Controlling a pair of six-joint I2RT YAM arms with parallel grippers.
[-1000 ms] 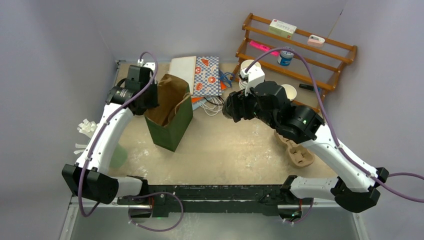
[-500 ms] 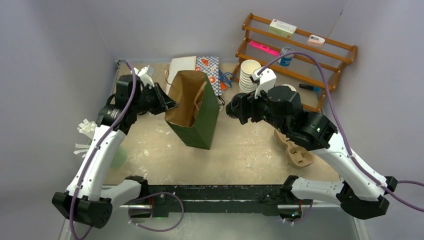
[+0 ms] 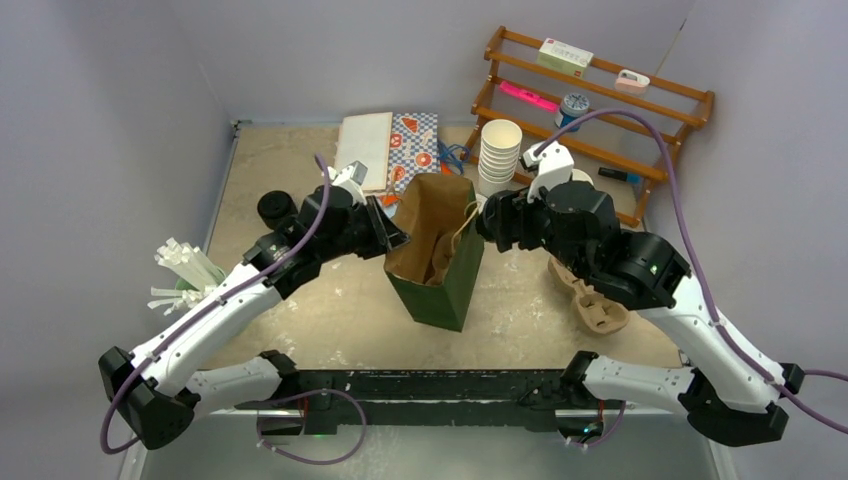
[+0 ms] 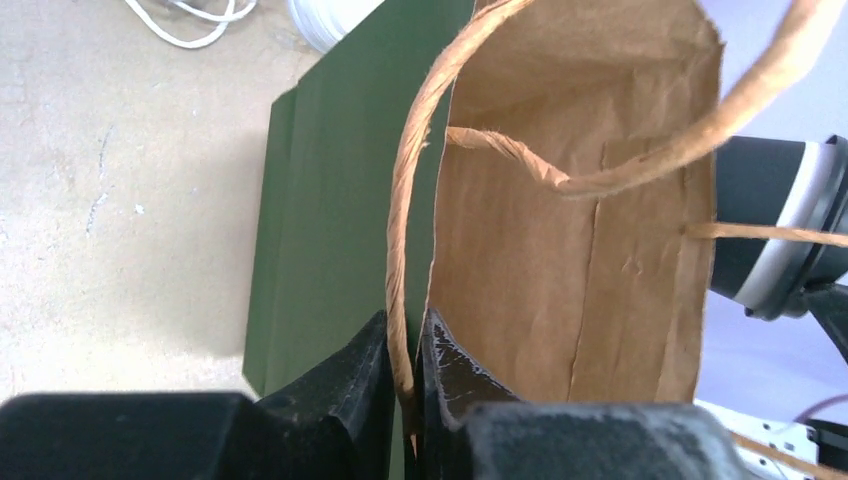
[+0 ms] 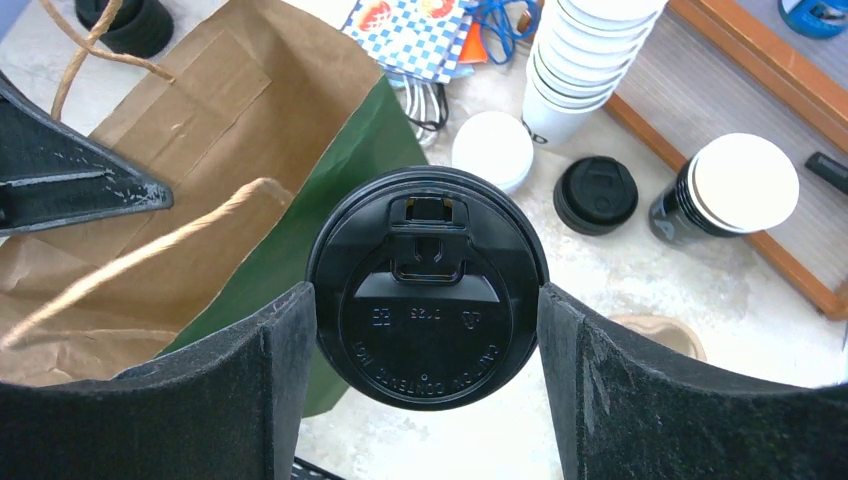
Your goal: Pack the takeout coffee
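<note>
Green paper bag (image 3: 440,292) has slid rightward, left tool (image 4: 405,352) pinching its rim, right tool (image 5: 427,298) clasping takeout coffee (image 5: 427,325).

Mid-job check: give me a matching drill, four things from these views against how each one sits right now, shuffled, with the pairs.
1. left end effector
2. right end effector
3. stack of white cups
4. loose black lid

A. lying flat on the table
B. shut on the paper bag rim
C. standing upright, open end up
D. gripping a black-lidded cup

Pairs: 1-B, 2-D, 3-C, 4-A
</note>
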